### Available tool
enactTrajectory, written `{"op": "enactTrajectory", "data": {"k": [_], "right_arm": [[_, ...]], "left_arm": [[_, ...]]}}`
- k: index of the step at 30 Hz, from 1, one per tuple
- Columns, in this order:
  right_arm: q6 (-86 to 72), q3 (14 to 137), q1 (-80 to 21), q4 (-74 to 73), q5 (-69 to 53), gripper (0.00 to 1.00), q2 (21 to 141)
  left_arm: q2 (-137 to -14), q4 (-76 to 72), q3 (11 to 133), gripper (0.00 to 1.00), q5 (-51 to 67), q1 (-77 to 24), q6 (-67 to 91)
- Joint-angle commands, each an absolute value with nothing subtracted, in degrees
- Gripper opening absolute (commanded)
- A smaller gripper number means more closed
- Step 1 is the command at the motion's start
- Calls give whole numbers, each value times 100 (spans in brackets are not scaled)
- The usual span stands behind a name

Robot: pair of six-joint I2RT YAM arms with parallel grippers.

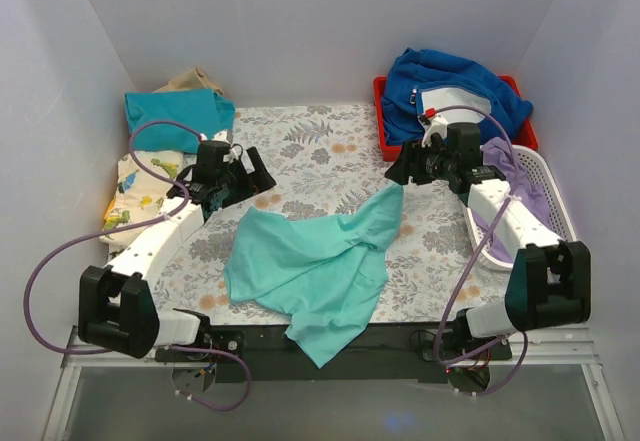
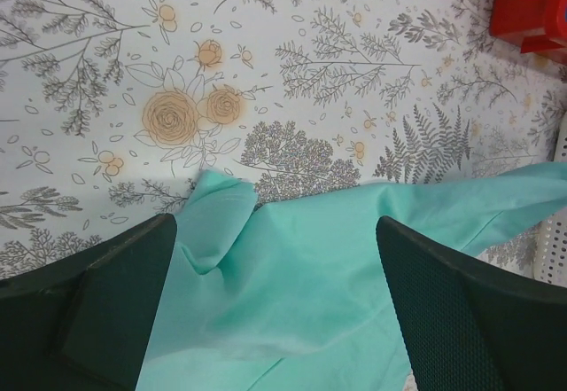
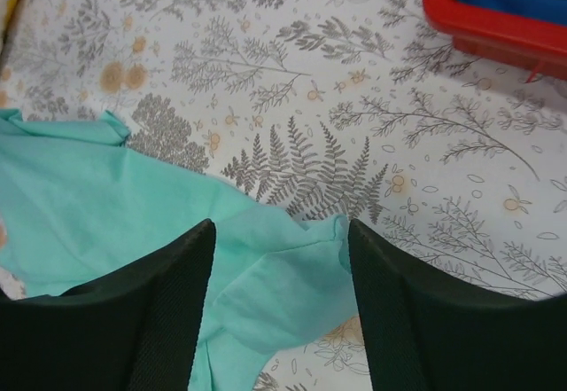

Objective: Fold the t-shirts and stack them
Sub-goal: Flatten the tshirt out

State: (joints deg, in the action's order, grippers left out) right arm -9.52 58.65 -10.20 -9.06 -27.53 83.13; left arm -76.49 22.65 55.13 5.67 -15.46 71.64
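The left gripper (image 2: 275, 231) and right gripper (image 3: 282, 231), jaws apart and holding nothing, hover over the far corners of the crumpled mint-turquoise t-shirt (image 1: 310, 261).

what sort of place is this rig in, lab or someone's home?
Most likely a lab test booth: plain white walls box in a floral-clothed table, a left arm and right arm are bolted at its near edge, and a red bin and white basket hold clothes.
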Motion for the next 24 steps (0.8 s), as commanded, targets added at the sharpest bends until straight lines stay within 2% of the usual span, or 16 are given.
{"op": "enactTrajectory", "data": {"k": [1, 4, 10, 14, 17, 24], "right_arm": [[-756, 5706, -1046, -510, -2024, 70, 7430], [-695, 5301, -1037, -588, -1381, 79, 6919], [-843, 4712, -1046, -1178, -1617, 79, 6566], [-923, 4167, -1046, -1160, -1950, 79, 6469], [-975, 3877, -1046, -1090, -2083, 79, 6583], [-1300, 3577, -1046, -493, -2767, 78, 6926]], "left_arm": [[-6927, 2529, 5555, 95, 159, -1521, 6847], [-6400, 2951, 5450, 95, 88, -1521, 6820], [-5881, 3304, 4651, 96, 1669, -1599, 7145], [-5748, 3173, 3860, 96, 1670, -1853, 7567], [-5862, 3200, 3911, 96, 1310, -2196, 7848], [-6135, 2997, 3533, 96, 1318, -2548, 8279]]}}
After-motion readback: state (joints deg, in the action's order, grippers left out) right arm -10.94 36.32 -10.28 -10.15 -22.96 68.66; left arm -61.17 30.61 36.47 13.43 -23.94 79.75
